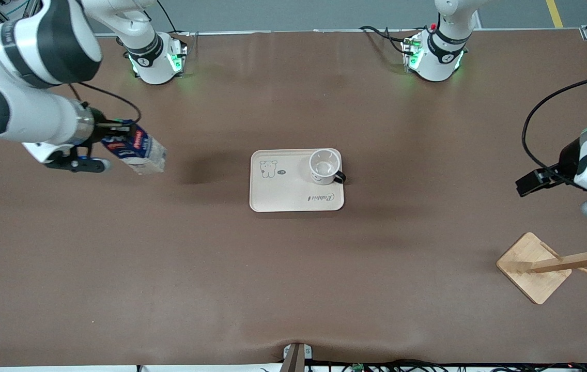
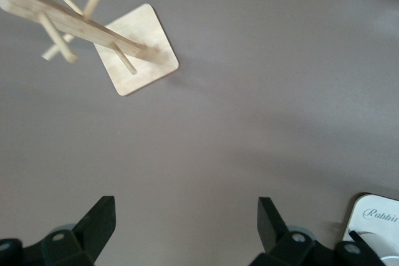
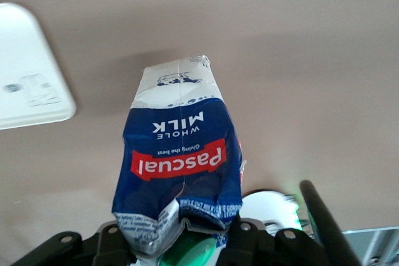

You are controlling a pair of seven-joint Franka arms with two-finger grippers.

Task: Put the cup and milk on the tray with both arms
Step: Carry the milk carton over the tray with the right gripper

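Carrying the milk (image 1: 136,150) pinched and tilted over bare tabletop (image 1: 169,268), the right hand (image 1: 110,135) is needing to bring it to the tray (image 1: 286,199), beside the cup (image 1: 324,166) standing there, while the left hand (image 2: 184,222) is waiting spread near the wooden rack (image 1: 552,263)

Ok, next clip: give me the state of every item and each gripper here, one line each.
cup: upright on the tray, empty, handle toward the left arm's end.
milk: tilted, held in the air, off the tray.
tray: flat on the table, holding only the cup.
right gripper: shut on the milk, over bare table.
left gripper: open, empty, waiting near the wooden rack.
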